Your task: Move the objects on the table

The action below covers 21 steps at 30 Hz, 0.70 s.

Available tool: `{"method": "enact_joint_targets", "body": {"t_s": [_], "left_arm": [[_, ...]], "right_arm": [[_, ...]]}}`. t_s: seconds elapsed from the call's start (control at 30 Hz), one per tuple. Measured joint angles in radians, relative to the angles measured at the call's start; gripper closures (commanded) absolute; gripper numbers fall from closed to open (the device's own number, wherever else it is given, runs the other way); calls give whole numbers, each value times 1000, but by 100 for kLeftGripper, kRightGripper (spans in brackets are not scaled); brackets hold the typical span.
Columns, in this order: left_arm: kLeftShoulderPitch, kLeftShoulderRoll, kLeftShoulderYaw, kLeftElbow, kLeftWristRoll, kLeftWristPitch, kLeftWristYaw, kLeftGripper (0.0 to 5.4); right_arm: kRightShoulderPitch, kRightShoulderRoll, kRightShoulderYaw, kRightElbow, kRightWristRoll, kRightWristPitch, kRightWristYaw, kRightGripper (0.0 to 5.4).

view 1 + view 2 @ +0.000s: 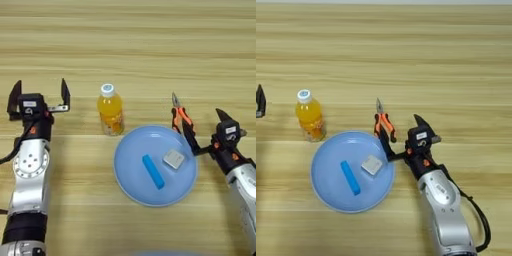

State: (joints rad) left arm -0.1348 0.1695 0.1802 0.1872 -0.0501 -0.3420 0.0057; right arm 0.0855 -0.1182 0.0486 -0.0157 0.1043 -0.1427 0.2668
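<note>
Looking at left eye view first: light wooden plank-grained worktop (150,50) fills the frame. Left tool (39,95) sits at far left, fingers wide apart, holding nothing. Small orange-drink bottle w/ white cap (110,110) stands upright just right of it, so left arm is nearer. Large light-blue round plate (155,165) carries small blue oblong bar (153,171), long axis running far-left to near-right, and small grey square block (173,159) just right of the bar.

Right eye view: right tool (402,136) has fingers apart, one finger at the plate's right rim beside the orange-handled pliers (382,123), nothing clamped. Block lies just left of it, bar beyond; right arm is nearer to both.
</note>
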Motion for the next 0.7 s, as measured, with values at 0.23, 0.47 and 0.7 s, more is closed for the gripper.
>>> {"method": "enact_joint_targets", "body": {"t_s": [0.23,0.47,0.7], "left_arm": [[-41,-17,-33,-95,-31,81,-33,0],[-57,-45,-96,-166,-34,145,-69,0],[-58,-75,-171,-217,-32,181,-112,0]], "right_arm": [[-6,1,-1,24,-2,0,-1,4],[-9,4,1,31,-5,0,-1,4],[-9,11,5,31,-16,-1,-2,4]]}}
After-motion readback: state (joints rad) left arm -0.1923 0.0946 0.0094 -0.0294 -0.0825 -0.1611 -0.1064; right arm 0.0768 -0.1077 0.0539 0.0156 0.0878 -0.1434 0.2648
